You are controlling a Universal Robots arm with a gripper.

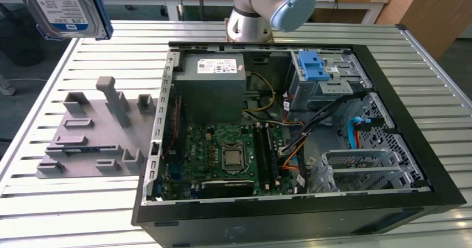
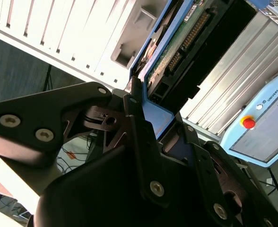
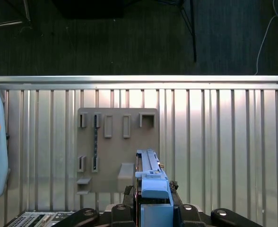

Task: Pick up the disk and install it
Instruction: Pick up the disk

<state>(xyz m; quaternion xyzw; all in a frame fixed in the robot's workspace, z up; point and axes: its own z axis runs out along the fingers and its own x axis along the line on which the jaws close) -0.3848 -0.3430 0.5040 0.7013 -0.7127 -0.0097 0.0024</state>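
The disk (image 1: 63,10), a silver drive with a white-and-blue label in a blue bracket, hangs high at the exterior view's upper left, above the table's far corner. In the second wrist view my gripper (image 2: 160,111) is shut on the disk (image 2: 177,47), whose green circuit board and connector face the camera; black fingers (image 2: 139,137) press on both sides of the blue bracket. In the first wrist view the disk (image 3: 151,175) is seen edge-on, rising from my gripper (image 3: 155,201) above the grey fixture plate (image 3: 115,142).
An open computer case (image 1: 295,215) lies on the slatted metal table (image 1: 442,66), with a grey power supply (image 1: 214,88), a motherboard (image 1: 221,154) and a drive bay with blue latches (image 1: 313,66). The fixture plate (image 1: 96,137) lies beside the case. The arm's base (image 1: 258,10) stands behind it.
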